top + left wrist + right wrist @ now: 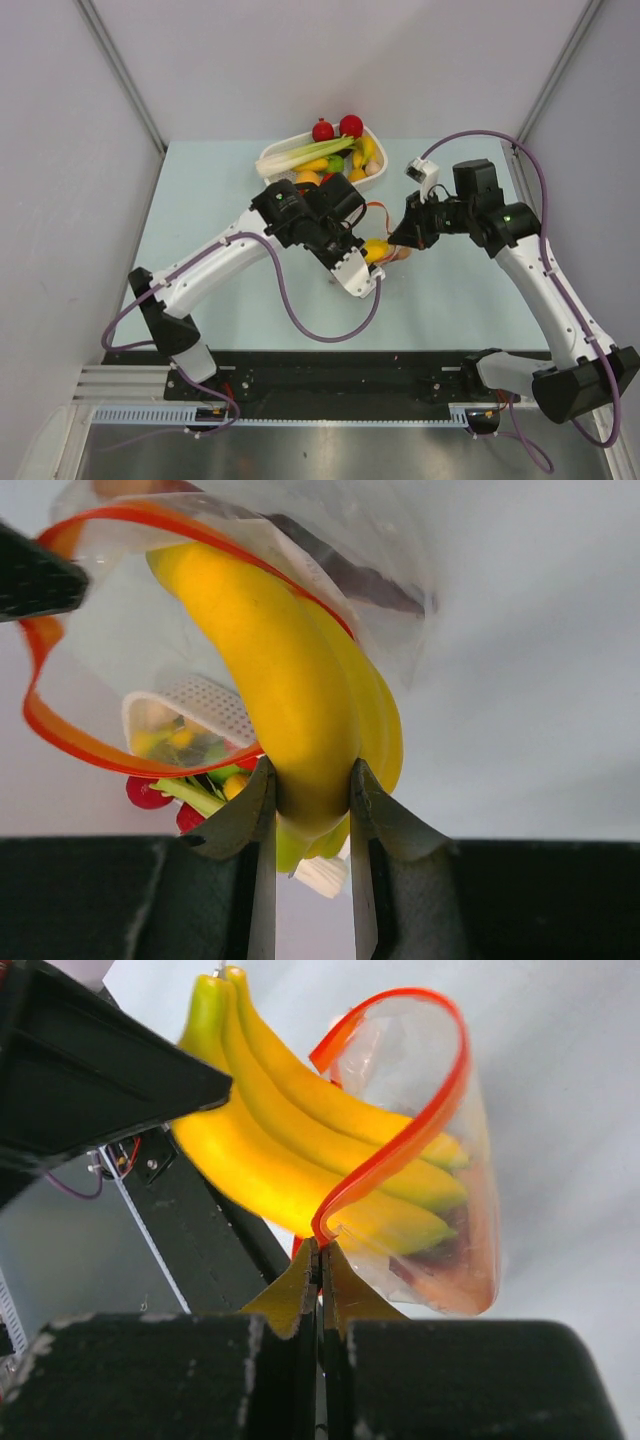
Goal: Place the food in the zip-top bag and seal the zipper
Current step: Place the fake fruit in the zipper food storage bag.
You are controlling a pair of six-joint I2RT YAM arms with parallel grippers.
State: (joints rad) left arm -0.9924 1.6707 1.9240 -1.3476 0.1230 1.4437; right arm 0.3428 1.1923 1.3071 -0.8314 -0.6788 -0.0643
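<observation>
On the pale green surface (pixel 200 210), one in count, stood two white-and-black arms, left arm (pixel 230 250) and right arm (pixel 545 275), meeting near its middle. One white slatted basket (pixel 280 160) lay at the far edge, holding one leek (pixel 305 152) and mixed small produce. One zip-top bag (pixel 440 1190), clear, was held open between the hands, a dark reddish shape showing through its lower end. One banana bunch (pixel 290 700), yellow, lay partway inside the mouth. One zipper (pixel 425 1125), orange-red, looped round that mouth. Two red round pieces (pixel 323 130) sat at the basket's far rim. Left hand (pixel 312 770): clamped on the bunch's stem end. Right hand (pixel 321 1248): pinched tight on the bag's mouth edge at the zipper.
</observation>
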